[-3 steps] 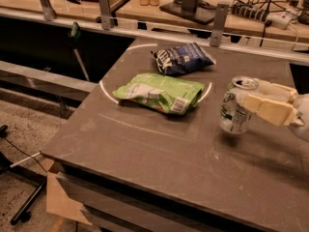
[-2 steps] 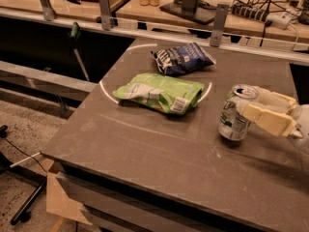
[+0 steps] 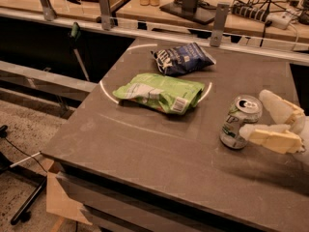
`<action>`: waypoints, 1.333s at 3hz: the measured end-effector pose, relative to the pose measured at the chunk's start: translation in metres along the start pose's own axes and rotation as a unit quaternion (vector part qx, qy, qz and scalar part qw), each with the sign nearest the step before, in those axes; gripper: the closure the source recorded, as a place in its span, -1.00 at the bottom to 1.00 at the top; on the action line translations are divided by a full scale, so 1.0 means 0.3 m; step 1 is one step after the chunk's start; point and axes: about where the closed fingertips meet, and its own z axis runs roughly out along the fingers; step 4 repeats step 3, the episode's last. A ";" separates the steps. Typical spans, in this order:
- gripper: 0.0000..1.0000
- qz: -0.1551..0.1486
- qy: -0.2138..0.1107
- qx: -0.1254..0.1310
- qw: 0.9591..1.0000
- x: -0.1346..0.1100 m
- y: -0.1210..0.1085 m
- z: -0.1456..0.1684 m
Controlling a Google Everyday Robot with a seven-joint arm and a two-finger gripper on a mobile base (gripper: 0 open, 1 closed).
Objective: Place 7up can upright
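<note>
The 7up can (image 3: 238, 124), silvery-white with green markings and a pull-tab top, stands upright on the grey table (image 3: 145, 144) at the right side. My gripper (image 3: 254, 114) reaches in from the right edge of the camera view. Its pale fingers (image 3: 270, 140) are spread, one behind the can and one in front. The front fingertip touches the can's right side. Most of the can sits to the left of the fingertips.
A green crinkled chip bag (image 3: 159, 92) lies flat at the table's middle, and a dark blue snack bag (image 3: 182, 58) lies behind it. A white arc is painted around them. A railing (image 3: 219, 18) and a desk with cables stand behind.
The can has come down from a slight tilt in the gripper to standing on the table. The gripper has drawn back to the right, so less of the can is between its fingers.
</note>
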 end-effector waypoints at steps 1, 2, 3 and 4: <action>-1.00 -0.027 0.013 0.000 1.000 -0.035 -0.012 -0.045; -1.00 -0.068 0.069 0.028 0.995 -0.140 -0.042 -0.155; -1.00 -0.077 0.087 0.056 0.992 -0.178 -0.079 -0.228; -1.00 -0.077 0.087 0.056 0.992 -0.178 -0.079 -0.228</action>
